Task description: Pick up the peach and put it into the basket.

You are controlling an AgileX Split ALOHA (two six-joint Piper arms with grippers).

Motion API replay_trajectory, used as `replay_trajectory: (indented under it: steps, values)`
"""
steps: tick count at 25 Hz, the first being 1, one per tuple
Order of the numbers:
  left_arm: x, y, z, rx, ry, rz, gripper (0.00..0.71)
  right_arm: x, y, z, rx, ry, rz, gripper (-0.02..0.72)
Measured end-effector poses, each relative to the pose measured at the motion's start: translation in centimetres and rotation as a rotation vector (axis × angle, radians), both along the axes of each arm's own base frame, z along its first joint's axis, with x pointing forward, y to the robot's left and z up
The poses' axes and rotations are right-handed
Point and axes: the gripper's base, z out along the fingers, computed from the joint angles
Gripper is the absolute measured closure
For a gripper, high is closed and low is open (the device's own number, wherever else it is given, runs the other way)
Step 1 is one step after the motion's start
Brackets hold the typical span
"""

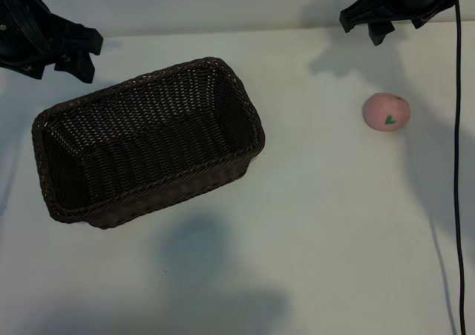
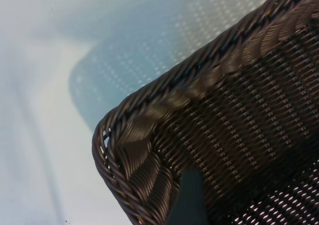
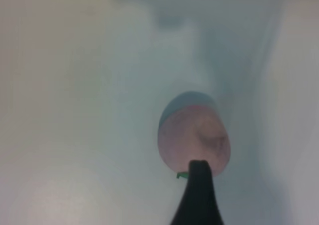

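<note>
Exterior view, basket [image 1: 148,142] empty, peach [image 1: 386,112] outside

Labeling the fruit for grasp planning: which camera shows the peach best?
Exterior view: the whole peach sits clear on the table, green leaf mark visible, well apart from the basket. The right wrist view shows it too, but blurred and partly behind a dark finger. The left wrist view shows only a basket corner.

I see the peach [image 1: 386,113] pale pink with 1 small green leaf mark, the basket [image 1: 148,143] dark-brown woven wicker, my table [image 1: 319,223] white.
</note>
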Motion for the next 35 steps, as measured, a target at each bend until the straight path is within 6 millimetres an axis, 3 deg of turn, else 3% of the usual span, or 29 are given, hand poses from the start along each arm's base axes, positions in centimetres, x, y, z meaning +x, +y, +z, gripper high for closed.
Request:
replay_trajectory:
  steps: [28, 32, 35]
  values:
    - [0.3, 0.0, 0.1, -0.016, -0.028, 0.035, 0.111, 0.0, 0.0, 0.0, 0.001, 0.0, 0.0, 0.148]
    - [-1.0, 0.6, 0.3, -0.006, -0.004, 0.128, 0.111, 0.0, 0.0, 0.0, 0.001, 0.001, 0.0, 0.148]
    - [-3.5, 1.2, -0.4, -0.022, 0.006, 0.208, 0.111, 0.0, 0.0, 0.0, 0.0, 0.001, 0.0, 0.148]
